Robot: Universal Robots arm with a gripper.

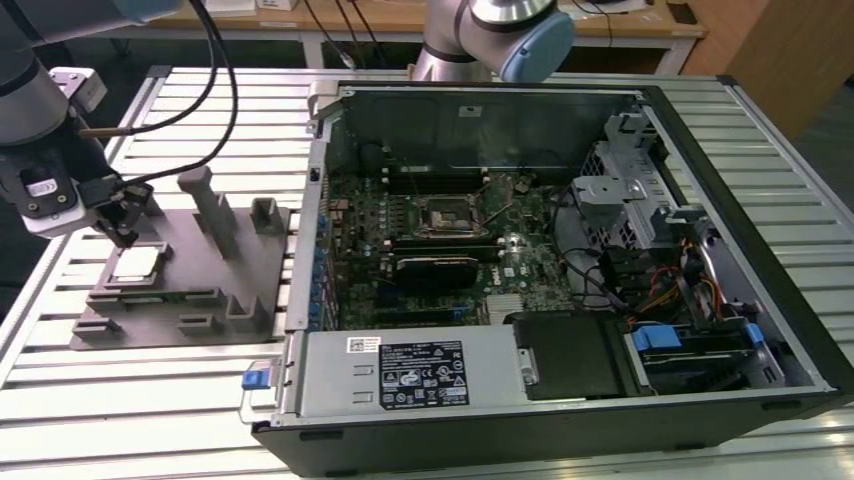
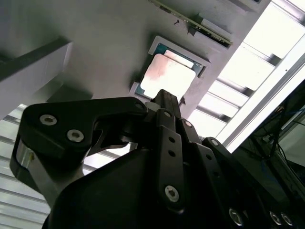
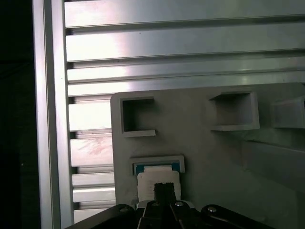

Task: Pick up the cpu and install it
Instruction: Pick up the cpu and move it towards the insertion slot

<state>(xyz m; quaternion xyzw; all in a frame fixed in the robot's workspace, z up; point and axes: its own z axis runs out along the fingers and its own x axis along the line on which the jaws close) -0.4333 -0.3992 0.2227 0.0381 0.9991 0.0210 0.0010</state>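
trouble could come if i drop down like this: my jaws are pressed together, holding nothing, right over the cpu (image 2: pixel 167 78), and could bump its shiny top. it lies flat in its pocket on the grey block (image 1: pixel 147 325). i count one cpu, one block, one open computer (image 1: pixel 534 250).

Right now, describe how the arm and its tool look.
The arm is a silver-grey tube with pale blue joint caps. Black cables loop from it. The tool is a black jointed linkage studded with silver screw heads, mounted on a white-and-grey wrist block.
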